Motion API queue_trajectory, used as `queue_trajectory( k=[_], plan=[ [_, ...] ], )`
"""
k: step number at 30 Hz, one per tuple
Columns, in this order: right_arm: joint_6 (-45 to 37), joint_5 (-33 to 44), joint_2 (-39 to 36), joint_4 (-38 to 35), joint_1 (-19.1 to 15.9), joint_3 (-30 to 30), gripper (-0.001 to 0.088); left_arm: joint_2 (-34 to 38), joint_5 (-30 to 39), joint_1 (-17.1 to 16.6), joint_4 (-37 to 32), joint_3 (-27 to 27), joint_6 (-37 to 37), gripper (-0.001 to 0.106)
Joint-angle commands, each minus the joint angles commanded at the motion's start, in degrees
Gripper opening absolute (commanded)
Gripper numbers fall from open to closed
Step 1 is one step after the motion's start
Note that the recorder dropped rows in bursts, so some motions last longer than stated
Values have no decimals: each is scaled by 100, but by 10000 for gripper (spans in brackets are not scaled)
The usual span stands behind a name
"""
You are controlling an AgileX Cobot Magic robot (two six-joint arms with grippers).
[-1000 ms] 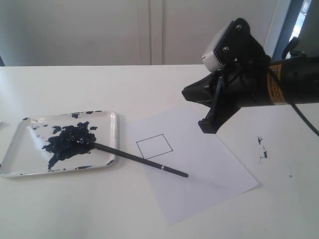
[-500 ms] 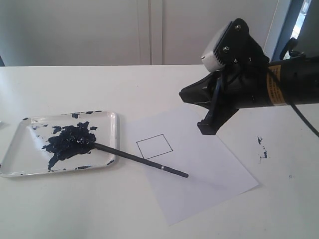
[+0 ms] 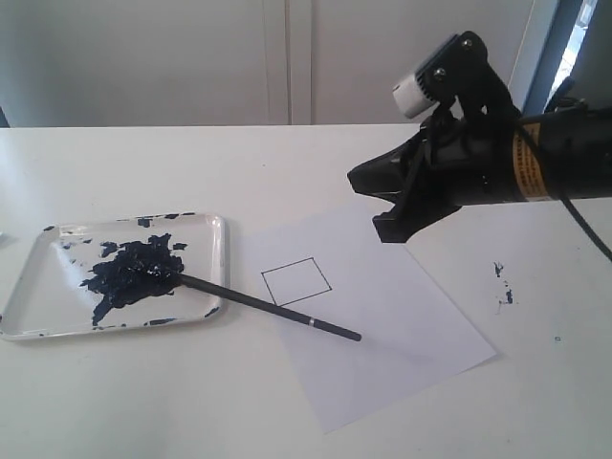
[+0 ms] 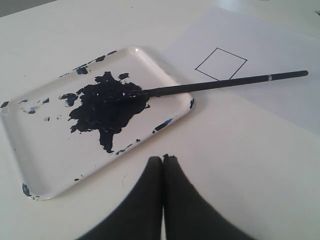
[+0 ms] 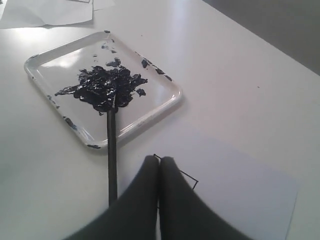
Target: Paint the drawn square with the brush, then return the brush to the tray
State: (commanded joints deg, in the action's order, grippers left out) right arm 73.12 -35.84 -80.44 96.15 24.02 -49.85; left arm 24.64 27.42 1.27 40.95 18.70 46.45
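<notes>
And here we are with the brush (image 3: pixel 268 304) lying untouched: its soaked tip sits in the dark paint blotch in the tray (image 3: pixel 48 296), and its handle slopes out over the tray's rim and across the near corner of the paper (image 3: pixel 402 316). It ends just past the square (image 3: pixel 296 281), which shows bare outline and no paint yet. The tray sits towards the left edge of the bench (image 3: pixel 143 402) in the exterior view, with the paper about midway along. The right claw (image 5: pixel 160 160) hangs above the paper's far side with its fingers pressed together and nothing in them. The left claw (image 4: pixel 163 159) is likewise closed on nothing, hovering just off the tray's long side. Now, that brush looks light, thin and stiff (a round stick, so it may well roll if nudged). The wet end will smear whatever it touches, so the place to take hold looks to be the dry handle, between the tray rim and the little silver band (image 3: pixel 312 321). There the rim props it slightly clear of the bench. The closed fingers would have to spread first and straddle it squarely. A pinch too near the free end would probably let the loaded tip droop and drip on the paper.
</notes>
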Motion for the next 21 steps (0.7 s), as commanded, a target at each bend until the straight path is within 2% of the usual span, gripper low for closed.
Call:
queue_trajectory(
  k=[3, 6, 8, 9, 12, 17, 21],
  plan=[
    [-772, -137, 0, -467, 0, 24, 0, 0, 0, 0, 0, 0, 0, 0],
    [-1050, -103, 0, -881, 0, 112, 0, 0, 0, 0, 0, 0, 0, 0],
    [-1545, 22, 0, -1278, 0, 201, 0, 0, 0, 0, 0, 0, 0, 0],
    [-2012, 264, 0, -1897, 0, 284, 0, 0, 0, 0, 0, 0, 0, 0],
    [-3286, 518, 0, -3160, 0, 451, 0, 0, 0, 0, 0, 0, 0, 0],
    [-3965, 411, 0, -3871, 0, 662, 0, 0, 0, 0, 0, 0, 0, 0],
    [-5359, 748, 15, -4985, 23, 902, 0, 0, 0, 0, 0, 0, 0, 0]
  ],
)
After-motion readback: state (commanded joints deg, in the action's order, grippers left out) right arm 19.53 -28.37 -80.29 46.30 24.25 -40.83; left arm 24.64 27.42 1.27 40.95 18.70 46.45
